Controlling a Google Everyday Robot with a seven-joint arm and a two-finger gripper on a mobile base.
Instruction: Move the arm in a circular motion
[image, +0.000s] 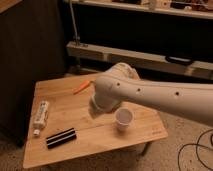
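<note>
Right at the front, a low table of light wooden slats fills the lower left of the view, standing on a speckled floor. A thin dark cable loops over the floor at the right. Near the table's front left edge lies a flat black rectangular bar with a pale stripe along it. Just behind it, along the left side, lies a white tube with a small cap at its near end.

Further right, a small white paper cup stands upright on the table. The thick cream-white robot arm reaches in from the right edge above the table, a smooth tubular segment dotted with small dark holes. Its rounded bent joint hangs over the middle of the table, just left of and above the cup.

The gripper shows at the arm's lower end, pointing down just left of the cup. Its jaws are closed tight, and I cannot tell whether anything is caught in them.

Behind the joint, a small orange elongated object lies toward the table's far edge. A tall dark cabinet stands at the left, and a pale metal rack with horizontal shelves runs across the dim background.
</note>
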